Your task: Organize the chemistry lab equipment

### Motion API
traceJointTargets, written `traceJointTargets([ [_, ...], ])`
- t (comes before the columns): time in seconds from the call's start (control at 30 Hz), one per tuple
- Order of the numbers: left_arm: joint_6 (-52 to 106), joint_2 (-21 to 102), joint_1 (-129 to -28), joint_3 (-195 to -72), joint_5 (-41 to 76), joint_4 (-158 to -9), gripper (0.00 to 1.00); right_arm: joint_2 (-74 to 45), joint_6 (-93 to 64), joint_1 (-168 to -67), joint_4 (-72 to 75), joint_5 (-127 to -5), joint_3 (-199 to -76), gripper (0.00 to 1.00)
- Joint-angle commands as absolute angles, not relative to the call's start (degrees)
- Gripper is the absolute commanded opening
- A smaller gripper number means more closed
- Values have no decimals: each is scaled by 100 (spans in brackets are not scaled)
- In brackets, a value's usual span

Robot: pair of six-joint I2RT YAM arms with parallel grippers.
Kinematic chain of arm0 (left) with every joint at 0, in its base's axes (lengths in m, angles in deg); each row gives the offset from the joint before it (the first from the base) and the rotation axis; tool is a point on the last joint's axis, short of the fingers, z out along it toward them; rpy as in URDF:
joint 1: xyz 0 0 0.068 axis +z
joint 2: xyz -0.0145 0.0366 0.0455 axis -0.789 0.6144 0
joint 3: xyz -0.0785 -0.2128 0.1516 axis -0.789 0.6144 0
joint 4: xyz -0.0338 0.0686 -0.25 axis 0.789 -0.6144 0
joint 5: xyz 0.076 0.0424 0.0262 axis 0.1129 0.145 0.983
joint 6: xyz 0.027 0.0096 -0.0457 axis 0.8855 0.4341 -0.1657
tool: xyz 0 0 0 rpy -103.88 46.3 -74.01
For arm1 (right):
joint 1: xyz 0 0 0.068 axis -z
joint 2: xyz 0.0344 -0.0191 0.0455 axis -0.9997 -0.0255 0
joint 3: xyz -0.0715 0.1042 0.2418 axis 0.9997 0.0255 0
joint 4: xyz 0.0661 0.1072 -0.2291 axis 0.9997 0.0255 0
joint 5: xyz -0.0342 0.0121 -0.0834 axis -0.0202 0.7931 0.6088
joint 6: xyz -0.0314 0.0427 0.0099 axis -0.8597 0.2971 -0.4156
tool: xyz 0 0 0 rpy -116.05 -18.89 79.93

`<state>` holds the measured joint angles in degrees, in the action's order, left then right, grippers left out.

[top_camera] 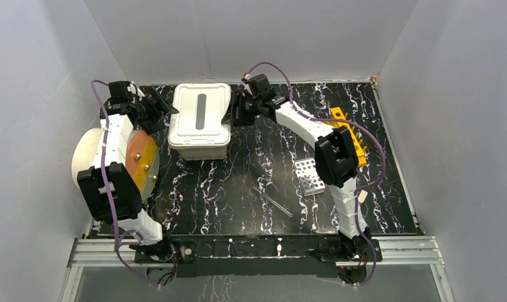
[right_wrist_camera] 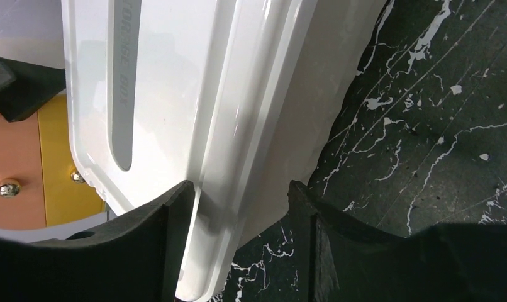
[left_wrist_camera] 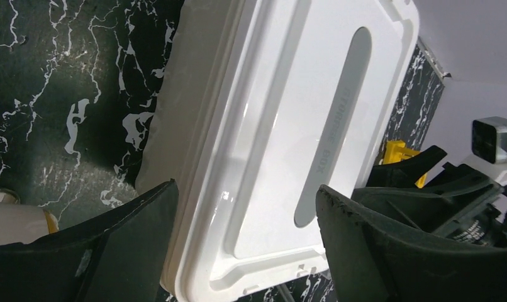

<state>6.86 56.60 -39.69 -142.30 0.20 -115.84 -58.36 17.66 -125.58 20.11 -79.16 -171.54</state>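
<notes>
Black veined table, pale walls; seemingly a glass rod.

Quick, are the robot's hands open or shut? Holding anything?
Left gripper: open, holding nothing, next to the white box.
Right gripper: open, fingers on either side of the box's rim, not clamped.

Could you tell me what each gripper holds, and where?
Left gripper open, holding nothing. Right gripper straddles the rim of the white box lid; a grip cannot be told.
</notes>
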Motion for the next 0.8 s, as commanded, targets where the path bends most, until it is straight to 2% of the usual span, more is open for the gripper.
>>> traceJointTargets([
  [0.0, 990, 5925, -3909, -14357, 284, -11765, 77, -6036, 1783, -12647, 2324, -7945, -17779, 65],
  [0.07, 1027, 5973, -3908, -14397, 367, -11748, 73, -6103, 1760, -12659, 2414, -7935, -17869, 65],
  [0.23, 1072, 6092, -3908, -14450, 308, -11735, 49, -6121, 1735, -12677, 2489, -7879, -17921, 65],
  [0.3, 1095, 6111, -3921, -14441, 314, -11727, 45, -6130, 1710, -12690, 2539, -7822, -17958, 65],
  [0.5, 1219, 6179, -4121, -14494, 638, -11778, 38, -6168, 1637, -12742, 2919, -7340, -18095, 65],
  [0.63, 1303, 6305, -4285, -14659, 1216, -12049, 37, -6295, 1645, -12800, 3509, -6691, -18392, 65],
  [0.77, 1427, 6390, -4426, -14908, 1627, -12256, 39, -6347, 1622, -12806, 3761, -6552, -18643, 65],
])
